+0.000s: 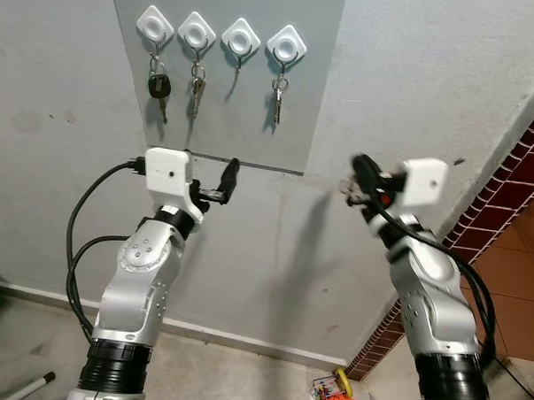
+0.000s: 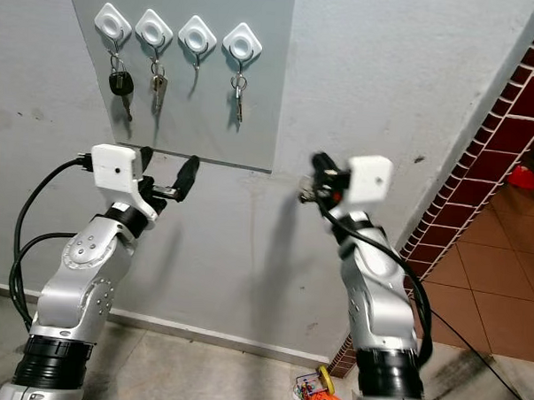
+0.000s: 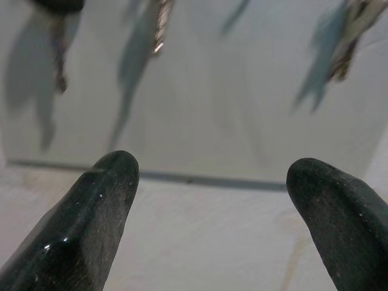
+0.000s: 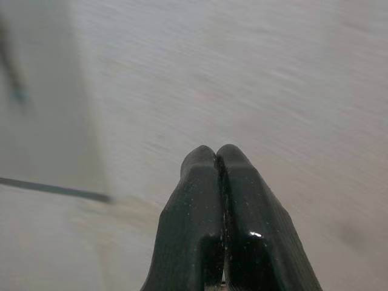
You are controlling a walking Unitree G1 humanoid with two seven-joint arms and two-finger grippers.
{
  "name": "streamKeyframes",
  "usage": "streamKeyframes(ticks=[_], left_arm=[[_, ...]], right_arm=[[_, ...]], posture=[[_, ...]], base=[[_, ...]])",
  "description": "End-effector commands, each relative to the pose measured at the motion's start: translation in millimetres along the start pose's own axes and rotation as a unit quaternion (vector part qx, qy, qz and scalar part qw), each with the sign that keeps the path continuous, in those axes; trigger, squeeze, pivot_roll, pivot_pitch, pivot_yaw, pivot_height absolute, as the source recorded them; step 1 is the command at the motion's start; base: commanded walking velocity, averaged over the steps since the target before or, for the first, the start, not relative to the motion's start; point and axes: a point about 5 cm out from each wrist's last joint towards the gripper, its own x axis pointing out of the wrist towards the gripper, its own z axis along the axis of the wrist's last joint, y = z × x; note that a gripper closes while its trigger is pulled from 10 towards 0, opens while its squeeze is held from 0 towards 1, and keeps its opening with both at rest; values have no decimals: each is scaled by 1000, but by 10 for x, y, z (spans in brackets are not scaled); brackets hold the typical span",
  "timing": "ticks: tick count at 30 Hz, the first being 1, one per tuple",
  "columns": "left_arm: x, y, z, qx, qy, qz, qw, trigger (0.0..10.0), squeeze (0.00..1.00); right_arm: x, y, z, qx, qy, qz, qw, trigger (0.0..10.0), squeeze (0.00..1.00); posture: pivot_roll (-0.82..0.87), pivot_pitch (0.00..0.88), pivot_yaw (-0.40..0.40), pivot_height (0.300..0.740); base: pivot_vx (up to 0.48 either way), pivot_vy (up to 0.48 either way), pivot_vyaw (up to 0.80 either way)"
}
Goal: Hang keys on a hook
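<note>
Keys (image 1: 349, 189): I see a small metal bunch pinched in my right gripper, near the wall, right of and below the panel.
Panel (image 1: 316, 96): grey, four white hooks; third hook (image 1: 241, 39) looks bare.
Left gripper (image 1: 225, 182): fingers apart, holding nothing, below the panel.
Handling: I judge the keys light, rigid, slippery and dangly; take them by the ring.

Grey wall panel (image 1: 298, 95) at upper centre, four white hooks (image 1: 219, 37) fixed in a row, keys (image 1: 159, 87) hung on three, third hook (image 1: 241, 40) bare
</note>
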Motion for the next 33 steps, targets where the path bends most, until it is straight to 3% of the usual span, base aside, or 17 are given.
streamKeyframes(ticks=[1, 7, 12, 14, 15, 18, 23, 33], left_arm=[[-7, 79, -36, 5, 6, 11, 1000, 10000, 0], [-96, 163, -231, 16, 23, 25, 999, 10000, 0], [-256, 218, -522, -44, 38, 49, 997, 10000, 0], [-326, 239, -665, -55, 55, 59, 995, 10000, 0], [-396, 226, -769, -39, 67, 59, 995, 10000, 0], [-461, 199, -829, -27, 71, 57, 996, 10000, 0], [-543, 156, -846, -52, 68, 53, 995, 10000, 0], [-484, 238, -765, -59, 56, 52, 995, 10000, 0]], right_arm=[[-77, -57, 35, -9, -19, -30, 999, 10000, 0], [-289, -90, -118, -21, -14, -53, 998, 10000, 0], [-496, -127, -382, 5, 17, -88, 996, 10000, 0], [-582, -145, -529, 17, 42, -106, 993, 10000, 0], [-658, -138, -630, 16, 57, -111, 992, 10000, 0], [-728, -127, -700, 13, 65, -117, 991, 10000, 0], [-799, -97, -709, 5, 63, -117, 991, 10000, 0], [-801, -125, -662, 1, 48, -128, 991, 10000, 0]], posture=[[-66, 0, 7, 740], [-93, 0, 29, 740], [-105, 0, 44, 740], [-108, 0, 48, 740], [-106, 0, 46, 740], [-105, 0, 46, 740], [-102, 0, 43, 740], [-108, 0, 47, 740]], base=[[0, 0, 0], [0, 0, 0], [0, 0, 0], [0, 0, 0], [0, 0, 0], [0, 0, 0], [0, 0, 0], [0, 0, 0]])
